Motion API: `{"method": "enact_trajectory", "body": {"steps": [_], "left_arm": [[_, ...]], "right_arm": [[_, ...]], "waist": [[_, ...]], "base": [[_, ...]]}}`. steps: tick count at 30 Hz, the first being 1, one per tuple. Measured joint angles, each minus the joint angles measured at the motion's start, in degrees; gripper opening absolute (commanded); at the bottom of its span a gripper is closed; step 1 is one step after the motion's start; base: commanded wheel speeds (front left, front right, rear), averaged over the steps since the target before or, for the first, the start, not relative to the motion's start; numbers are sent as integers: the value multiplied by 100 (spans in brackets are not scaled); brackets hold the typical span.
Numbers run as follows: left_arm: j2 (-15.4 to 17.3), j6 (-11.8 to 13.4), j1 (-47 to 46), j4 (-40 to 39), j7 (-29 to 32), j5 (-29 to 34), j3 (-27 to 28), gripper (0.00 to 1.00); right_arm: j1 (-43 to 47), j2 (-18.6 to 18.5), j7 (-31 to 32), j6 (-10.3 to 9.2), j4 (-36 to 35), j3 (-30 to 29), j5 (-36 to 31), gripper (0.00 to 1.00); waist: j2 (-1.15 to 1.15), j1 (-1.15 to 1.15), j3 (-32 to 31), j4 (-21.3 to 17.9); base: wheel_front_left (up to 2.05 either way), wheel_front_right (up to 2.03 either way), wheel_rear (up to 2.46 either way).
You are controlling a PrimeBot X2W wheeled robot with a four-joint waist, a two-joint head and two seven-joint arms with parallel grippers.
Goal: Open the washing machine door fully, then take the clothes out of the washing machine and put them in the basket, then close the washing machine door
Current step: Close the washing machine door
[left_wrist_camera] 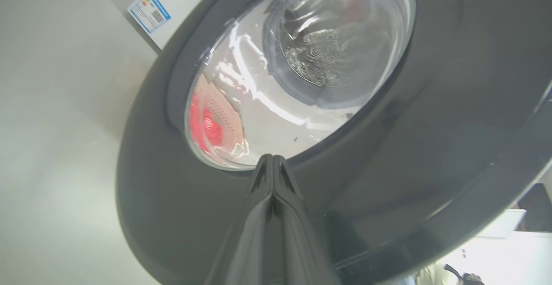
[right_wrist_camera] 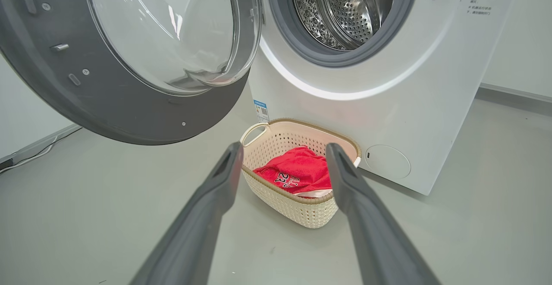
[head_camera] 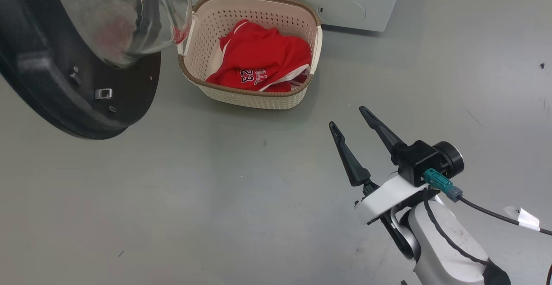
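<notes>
Open floor (head_camera: 194, 198) surrounds the right gripper (head_camera: 347, 117), its fingers spread wide and empty. Ahead of it one basket (head_camera: 254, 97) holds the red clothes (head_camera: 263, 61) (bunched, count unclear), just beside the washing machine (right_wrist_camera: 388, 104). One washing machine door (right_wrist_camera: 129, 117) stands open, left of that gripper. The left gripper (left_wrist_camera: 271, 159), pinched shut on nothing, points at the door's black rim.

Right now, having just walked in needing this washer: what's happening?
The red sports garments lie in the cream perforated basket before the white front-loading washing machine, whose steel drum looks empty. Its round black-rimmed glass door stands open. The shut left tool points at its outer face; the open right tool holds nothing.
</notes>
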Motion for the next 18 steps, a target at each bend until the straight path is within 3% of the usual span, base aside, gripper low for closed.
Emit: {"method": "enact_trajectory", "body": {"steps": [6,18], "left_arm": [[550,0,761,-1057,-1118,1134,-547,0],[684,-4,2390,-2380,-3139,2134,-1961,0]], "right_arm": [[72,10,-15,-2,48,-25,20,100],[222,9,-16,-8,122,-144,60,100]], "waist": [[0,0,-88,53],[0,0,-389,305]], "base": [[0,0,0],[0,0,0]]}}
